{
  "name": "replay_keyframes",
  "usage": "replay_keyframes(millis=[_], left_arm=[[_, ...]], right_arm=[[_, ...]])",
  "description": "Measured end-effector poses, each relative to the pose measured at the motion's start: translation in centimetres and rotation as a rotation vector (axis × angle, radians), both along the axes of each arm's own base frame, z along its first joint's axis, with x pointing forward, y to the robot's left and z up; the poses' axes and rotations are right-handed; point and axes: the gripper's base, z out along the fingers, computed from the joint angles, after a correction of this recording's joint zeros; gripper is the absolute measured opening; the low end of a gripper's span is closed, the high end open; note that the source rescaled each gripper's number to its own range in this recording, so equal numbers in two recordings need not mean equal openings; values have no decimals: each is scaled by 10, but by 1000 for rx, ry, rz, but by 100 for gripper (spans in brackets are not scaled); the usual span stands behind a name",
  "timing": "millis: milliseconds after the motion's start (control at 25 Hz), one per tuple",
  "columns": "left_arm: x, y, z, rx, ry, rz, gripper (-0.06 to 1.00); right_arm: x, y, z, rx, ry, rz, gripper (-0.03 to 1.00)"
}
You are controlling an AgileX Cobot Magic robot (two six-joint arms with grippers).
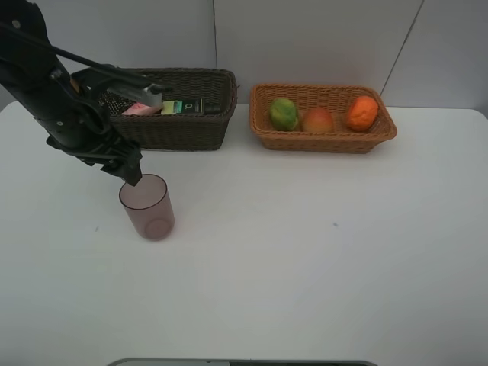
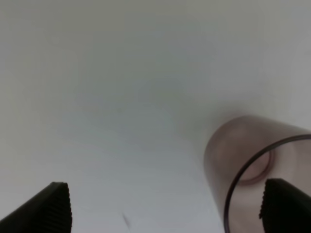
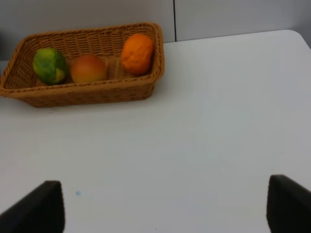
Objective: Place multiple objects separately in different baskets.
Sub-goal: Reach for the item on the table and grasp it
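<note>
The left hand (image 1: pixel 131 177) is hanging spread wide over the mauve cup (image 1: pixel 148 207), which is standing on the counter (image 1: pixel 320 267) at 6 o'clock from the dark basket (image 1: pixel 183 114), so one finger should be slipping inside the rim before squeezing gently.

the high camera is looking down over the whole table (image 1: pixel 305 267); the left wrist camera is sitting close above the mauve cup (image 2: pixel 252 170); the right wrist camera is facing the tan basket (image 3: pixel 97 90), also in the overhead view.
</note>
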Motion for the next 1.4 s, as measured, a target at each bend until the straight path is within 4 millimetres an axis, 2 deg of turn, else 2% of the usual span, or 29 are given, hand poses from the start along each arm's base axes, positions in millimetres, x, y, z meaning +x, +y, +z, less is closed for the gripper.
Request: replay_keyframes(millis=[280,680,1080,1400], left_arm=[[0,-5,-1,-5,-9,-22,100],[6,-8,-30,19,64,-20,100],[12,-11,-50,17,72,-18,100],[15,-13,-57,10,58,-15,100]], right_arm=[[0,0,0,0,0,0,78],[0,0,0,0,0,0,78],[0,0,0,0,0,0,78],[0,0,0,0,0,0,78]])
